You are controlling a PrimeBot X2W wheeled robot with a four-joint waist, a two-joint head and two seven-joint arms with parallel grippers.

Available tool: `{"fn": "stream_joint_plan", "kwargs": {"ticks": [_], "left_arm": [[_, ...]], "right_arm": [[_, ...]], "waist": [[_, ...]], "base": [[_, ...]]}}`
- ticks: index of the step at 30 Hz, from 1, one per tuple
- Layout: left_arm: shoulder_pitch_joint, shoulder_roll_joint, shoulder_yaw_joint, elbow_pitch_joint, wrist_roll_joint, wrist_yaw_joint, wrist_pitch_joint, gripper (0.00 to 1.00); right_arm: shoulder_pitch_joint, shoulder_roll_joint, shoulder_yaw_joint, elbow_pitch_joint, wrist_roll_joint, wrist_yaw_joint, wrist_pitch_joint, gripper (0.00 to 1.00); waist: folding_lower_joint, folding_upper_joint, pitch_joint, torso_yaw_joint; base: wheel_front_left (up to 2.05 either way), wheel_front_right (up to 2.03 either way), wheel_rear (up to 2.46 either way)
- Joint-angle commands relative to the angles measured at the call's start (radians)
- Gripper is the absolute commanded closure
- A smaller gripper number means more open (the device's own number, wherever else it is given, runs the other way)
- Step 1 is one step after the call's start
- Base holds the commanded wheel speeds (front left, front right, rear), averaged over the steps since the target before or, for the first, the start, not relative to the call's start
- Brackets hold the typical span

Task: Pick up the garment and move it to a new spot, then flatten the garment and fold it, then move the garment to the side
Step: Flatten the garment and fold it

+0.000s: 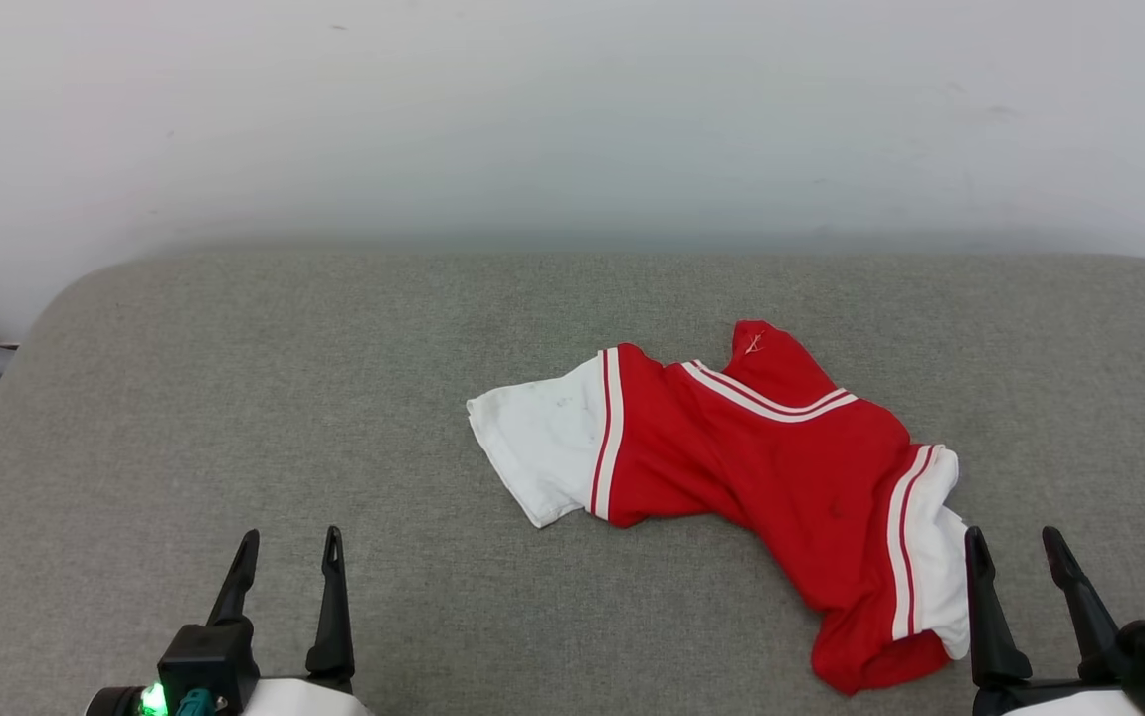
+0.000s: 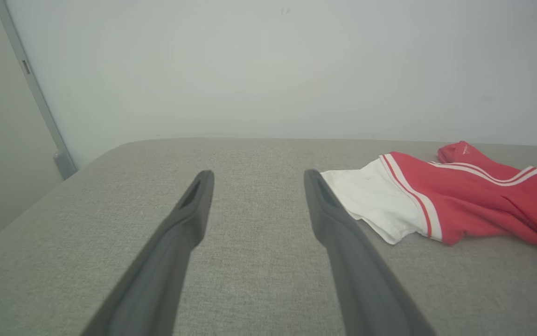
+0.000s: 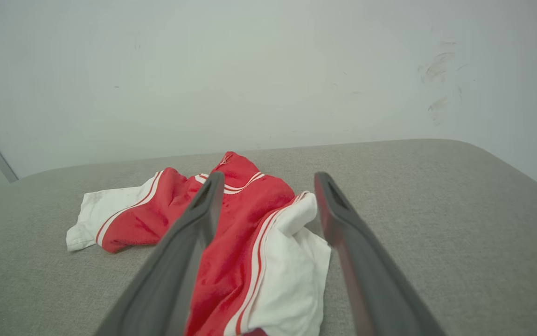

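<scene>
**Both pincers spread, garment crumpled off my right tips**

My right pincer (image 1: 1013, 535) has its fingers apart with nothing gripped, and its inner finger is just beside the garment (image 1: 761, 447). The garment lies crumpled, right of the surface's middle. Its red body is bunched and creased. One white sleeve end is spread toward my left and the other is folded over at my right. Thin red-and-white stripes edge both sleeves and cross the top.

Open grey surface (image 1: 234, 378) runs left of the garment and behind it to rounded far corners. A pale wall (image 1: 572, 119) stands past the far edge.

My left pincer (image 1: 292, 537) is also spread and holds nothing. It sits low at the near side, well apart from the cloth. Both pincers point toward the wall.
</scene>
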Motion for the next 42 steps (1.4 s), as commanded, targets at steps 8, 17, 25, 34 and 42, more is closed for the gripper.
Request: {"fn": "stream_joint_plan", "kwargs": {"ticks": [8,17,25,34,42], "left_arm": [[-0.147,0.039,0.017,0.053,0.022,-0.078,-0.003,0.0],[-0.437,0.132,-0.012,0.12,0.04,-0.136,-0.003,0.0],[-0.731,0.222,-0.118,0.274,0.006,-0.157,0.029,0.0],[-0.973,0.398,-0.462,0.377,-0.325,-0.157,0.396,0.0],[-1.076,0.514,-0.671,0.395,-0.609,-0.158,0.817,0.0]], "right_arm": [[-0.029,0.0,0.014,-0.019,-0.016,-0.001,-0.002,0.0],[-0.095,0.0,0.039,-0.062,-0.042,-0.001,-0.002,0.0],[-0.155,0.0,0.047,-0.103,-0.046,-0.001,-0.002,0.0],[-0.198,0.0,0.05,-0.125,-0.044,-0.001,-0.002,0.0],[-0.226,0.0,0.059,-0.132,-0.034,-0.001,-0.002,0.0]], "waist": [[0.0,0.0,0.03,-0.009],[0.0,0.0,0.133,-0.06],[0.0,0.0,0.23,-0.106],[0.0,0.0,0.311,-0.141],[0.0,0.0,0.367,-0.162]], "base": [[0.0,0.0,0.0],[0.0,0.0,0.0],[0.0,0.0,0.0],[0.0,0.0,0.0],[0.0,0.0,0.0]]}}
